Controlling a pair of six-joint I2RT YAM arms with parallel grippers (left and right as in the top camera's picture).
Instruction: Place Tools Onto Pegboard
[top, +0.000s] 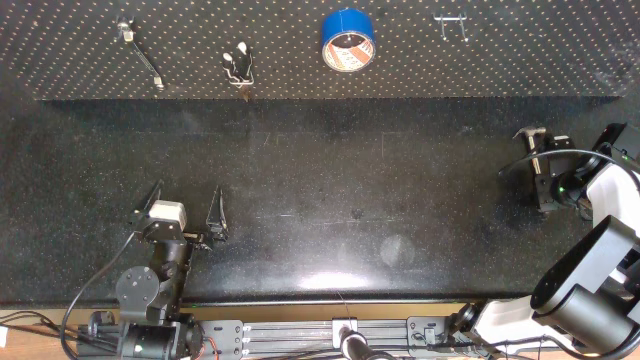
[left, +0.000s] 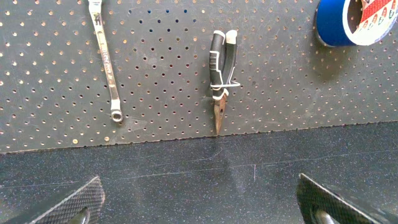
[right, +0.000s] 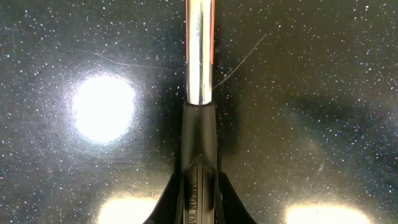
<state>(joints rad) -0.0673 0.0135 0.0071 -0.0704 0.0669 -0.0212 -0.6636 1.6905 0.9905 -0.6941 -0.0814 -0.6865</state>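
My right gripper (right: 199, 199) is clamped on the black grip of the hammer (right: 199, 68), at the right side of the worktop (top: 380, 180) and apart from the pegboard (top: 560, 50). My left gripper (left: 199, 208) stands wide at the near left. On the pegboard hang a wrench (left: 104, 59), pliers (left: 221, 68) and blue tape (top: 348, 42).

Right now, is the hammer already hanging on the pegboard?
No, the hammer is clamped in the right claw over the black worktop, and the pegboard hook at the right end is bare.
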